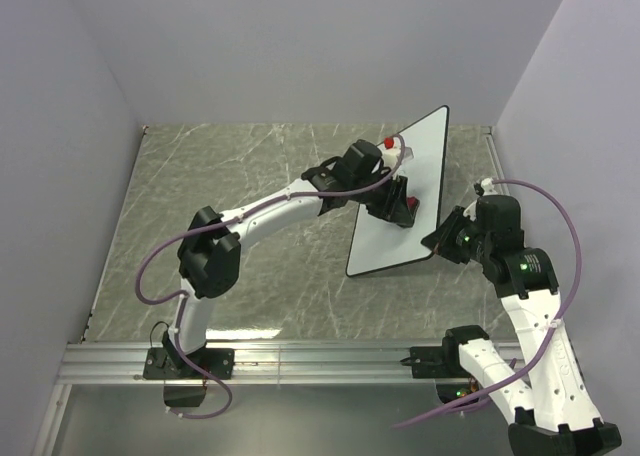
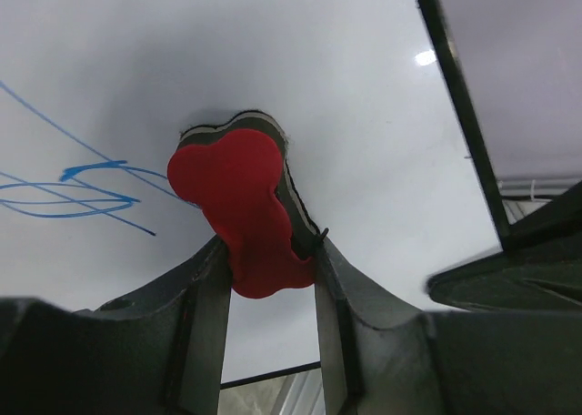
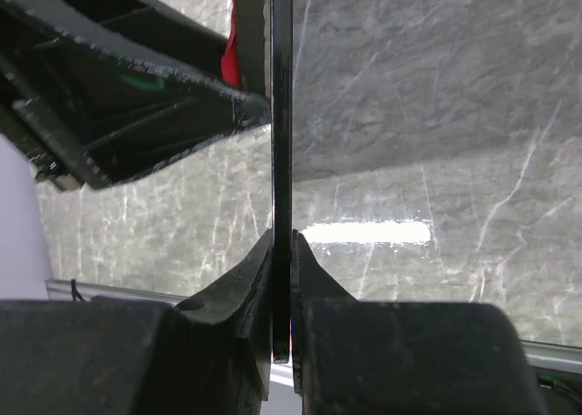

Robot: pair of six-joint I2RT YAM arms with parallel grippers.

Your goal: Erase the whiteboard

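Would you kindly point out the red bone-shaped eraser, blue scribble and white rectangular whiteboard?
red bone-shaped eraser (image 2: 244,210): left wrist view, middle.
blue scribble (image 2: 91,168): left wrist view, thick stroke.
white rectangular whiteboard (image 1: 390,244): top view, bare face.

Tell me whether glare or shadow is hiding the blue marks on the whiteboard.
Left wrist view: a small glare spot on the whiteboard sits by its rim, away from the blue scribbles, which read sharp; soft shadow rings the red eraser. Right wrist view: board edge-on, a bright streak on the table. Top view: even light, marks not visible.
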